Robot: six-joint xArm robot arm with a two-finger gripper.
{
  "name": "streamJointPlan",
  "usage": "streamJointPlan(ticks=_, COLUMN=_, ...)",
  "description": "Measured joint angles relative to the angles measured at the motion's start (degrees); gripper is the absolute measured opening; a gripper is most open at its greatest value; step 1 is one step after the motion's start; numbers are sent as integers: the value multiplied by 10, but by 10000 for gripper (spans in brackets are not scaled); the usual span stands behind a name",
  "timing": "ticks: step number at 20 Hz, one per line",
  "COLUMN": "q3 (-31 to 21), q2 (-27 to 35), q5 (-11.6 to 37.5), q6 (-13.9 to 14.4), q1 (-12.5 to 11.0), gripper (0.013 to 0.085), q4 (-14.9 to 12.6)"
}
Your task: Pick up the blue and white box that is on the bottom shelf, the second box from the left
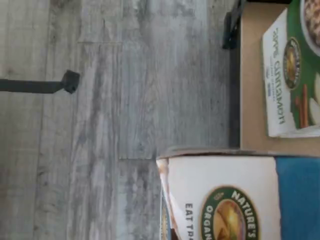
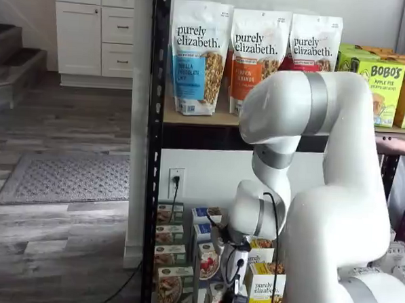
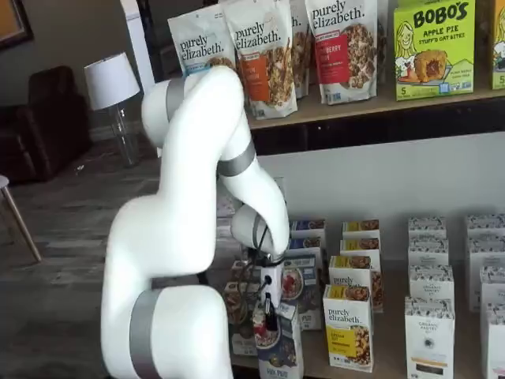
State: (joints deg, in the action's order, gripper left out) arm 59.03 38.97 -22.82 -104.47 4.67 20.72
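Observation:
The blue and white box (image 1: 225, 200) fills the near part of the wrist view, with a white panel, a blue panel and a round green "Nature's" logo; grey floor lies behind it. In both shelf views it (image 3: 282, 351) (image 2: 213, 296) sits tilted, out in front of its row on the bottom shelf (image 3: 390, 365). My gripper (image 3: 269, 309) hangs from the white arm right at the box's top, its black fingers closed on it. It also shows in a shelf view (image 2: 227, 294). The tan deck (image 1: 252, 100) shows in the wrist view.
A green-fronted carton (image 1: 292, 75) (image 2: 168, 289) stands beside the box's row; yellow-fronted cartons (image 3: 349, 328) and white cartons (image 3: 430, 332) stand on the other side. The black rack post (image 2: 153, 156) stands close by. Granola bags (image 3: 339, 47) stand on the board above.

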Motion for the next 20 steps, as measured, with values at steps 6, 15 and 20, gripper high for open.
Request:
streamJointPlan(ticks=6, q3=-60, q2=-43, q5=20, q6=1, q1=6, gripper=410, q4=3)
streamJointPlan(ticks=15, q3=-143, q2=-132, q5=12, q6=48, q1=14, gripper=410, q4=-38)
streamJointPlan(ticks=20, q3=-192, q2=-198, q5=3, q6=67, q1=18, gripper=410, q4=-52)
